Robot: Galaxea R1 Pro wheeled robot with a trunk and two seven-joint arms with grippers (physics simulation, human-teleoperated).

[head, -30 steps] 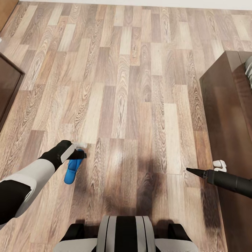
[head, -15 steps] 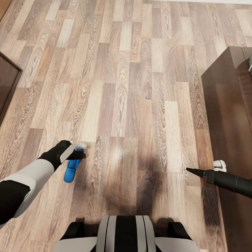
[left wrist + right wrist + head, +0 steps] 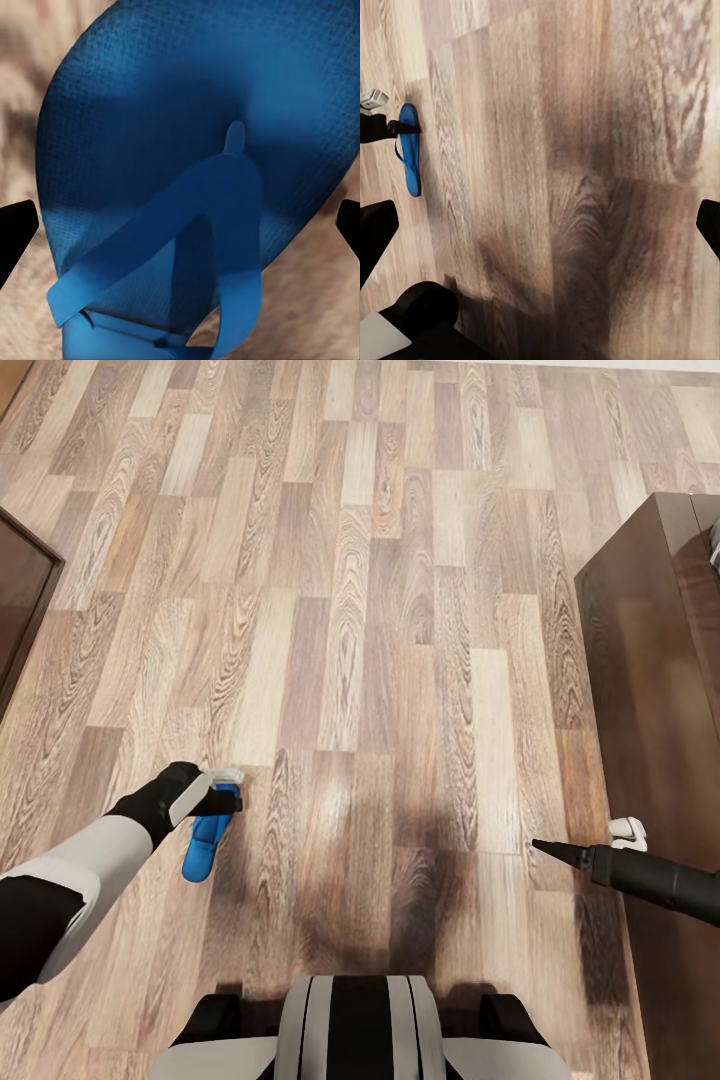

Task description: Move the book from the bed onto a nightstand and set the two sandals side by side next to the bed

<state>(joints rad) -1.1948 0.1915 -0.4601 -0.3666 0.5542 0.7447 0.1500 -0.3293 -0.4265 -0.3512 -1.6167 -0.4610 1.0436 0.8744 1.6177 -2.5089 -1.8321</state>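
The wood-plank floor (image 3: 380, 610) spreads across the head view; a dark brown wooden frame (image 3: 655, 690) runs along its right side, and another dark brown piece (image 3: 22, 600) sits at the far left; low in the middle is the robot's own trunk (image 3: 360, 1025); the left arm reaches down to a bright blue sandal (image 3: 207, 838) lying flat on the floor, well apart from the frame; the left tool (image 3: 222, 792) sits over the sandal's far end, its dark fingertips (image 3: 16, 232) spread wide to either side of the sole (image 3: 187, 150) without gripping it; the right tool (image 3: 560, 850) hangs over bare floor near the frame, its fingertips (image 3: 375, 225) wide apart and holding nothing
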